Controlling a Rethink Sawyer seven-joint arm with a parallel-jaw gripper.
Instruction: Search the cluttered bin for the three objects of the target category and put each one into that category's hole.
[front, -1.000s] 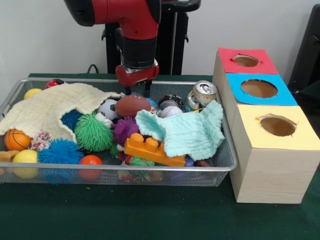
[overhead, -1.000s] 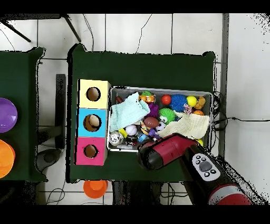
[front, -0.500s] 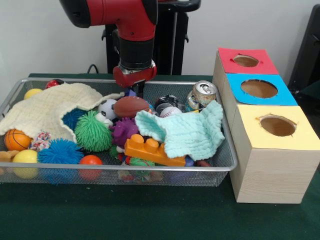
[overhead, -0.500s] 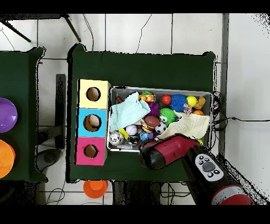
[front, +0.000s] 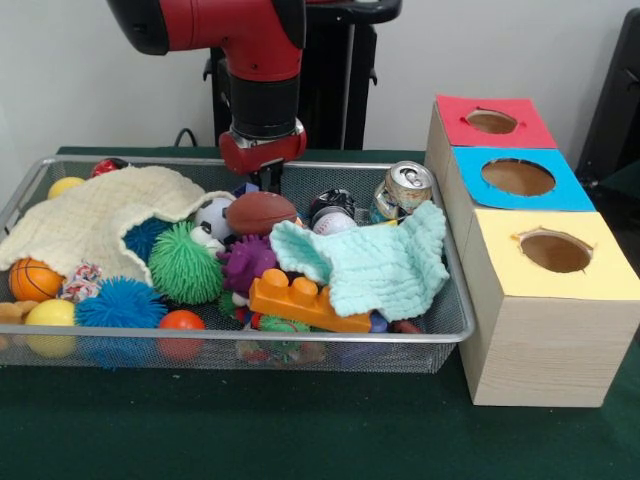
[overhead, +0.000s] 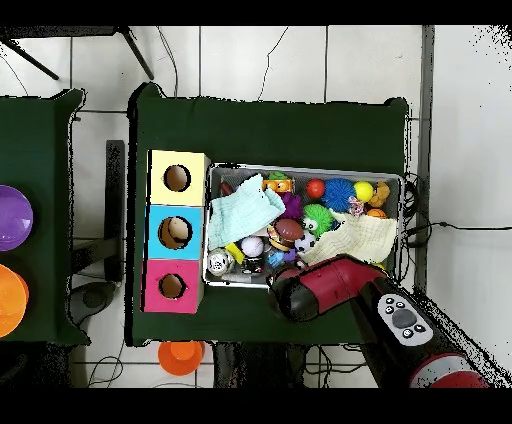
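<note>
The wire mesh bin (front: 300, 338) is full of balls, toys and two cloths; it also shows in the overhead view (overhead: 300, 168). No see-through plastic bottle shows in either view. My gripper (front: 266, 180) hangs from the red arm over the bin's far rim, just above and behind a brown football (front: 262, 212), holding nothing that I can see. In the overhead view the red arm (overhead: 320, 290) covers the gripper. The red-surrounded hole (front: 491, 121) tops the farthest wooden box; it also shows in the overhead view (overhead: 172, 286).
A silver drink can (front: 400, 190) leans at the bin's far right corner. A mint cloth (front: 375, 262) and a cream cloth (front: 95, 218) cover parts of the clutter. An orange toy brick (front: 305, 300) lies at the front. Blue-surrounded (front: 518, 177) and yellow-surrounded (front: 556, 251) holes lie nearer.
The arm has shifted a little left in the front view, moving the gripper sideways behind the football. Some of the clutter near the gripper has shifted a little.
</note>
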